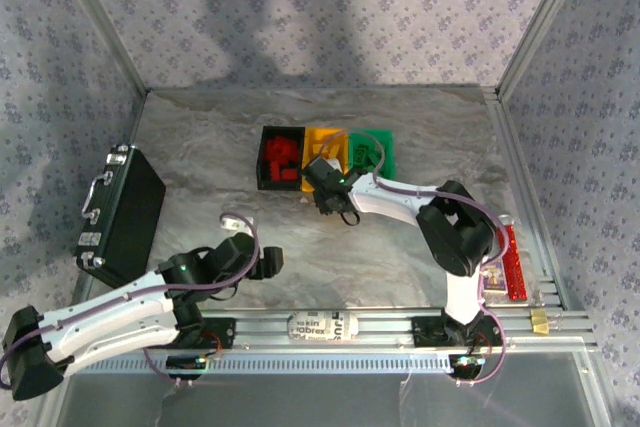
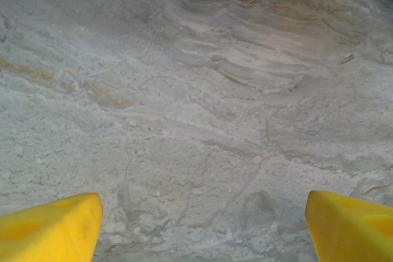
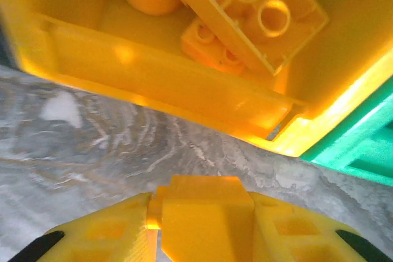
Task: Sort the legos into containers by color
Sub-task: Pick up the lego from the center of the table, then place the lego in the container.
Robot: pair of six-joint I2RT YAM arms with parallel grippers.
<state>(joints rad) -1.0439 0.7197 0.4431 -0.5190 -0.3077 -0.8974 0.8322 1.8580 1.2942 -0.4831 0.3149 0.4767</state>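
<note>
My right gripper is shut on a yellow-orange lego, which sits squarely between its yellow fingers just above the table. Right in front of it stands the yellow-orange container, holding several yellow-orange legos. The green container is at its right. From above, the black container with red legos, the yellow-orange container and the green container stand in a row, with the right gripper at their near side. My left gripper is open over bare table, its fingers wide apart.
A large black case with a metal handle lies at the left. A long red strip lies at the right edge by the right arm. An aluminium rail runs along the near edge. Patterned walls enclose the table.
</note>
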